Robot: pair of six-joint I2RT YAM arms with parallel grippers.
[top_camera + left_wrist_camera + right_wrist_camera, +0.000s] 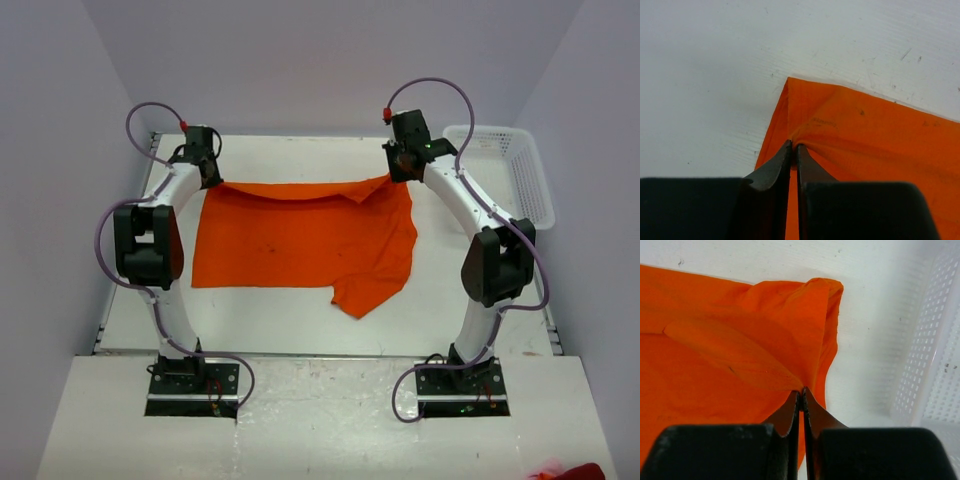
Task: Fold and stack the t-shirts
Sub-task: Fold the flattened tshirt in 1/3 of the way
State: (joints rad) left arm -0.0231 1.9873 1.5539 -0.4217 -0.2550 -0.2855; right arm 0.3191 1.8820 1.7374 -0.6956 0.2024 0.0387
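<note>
Orange cloth of the t-shirt (300,240) lies spread across the middle of the tabletop (440,310), its top hem running along near the far edge and one flap pointing at the near edge. We see the left hand (794,147) pressed almost shut on the shirt's far-left corner, with only a thin slit between its fingers and the cloth puckering up to the tips. The right hand (802,390) is pressed together on the far-right corner, where the fabric is doubled over and bunched.

We judge the main risk to be an uneven hold. The left pinch looks to take little cloth, so a pull could slip it free and skew the shirt. The bunched right corner could be laid down creased and spoil the fold. The white basket (510,170) at the far-right corner of the tabletop sits near the right hand, and a wide swing could knock it.
</note>
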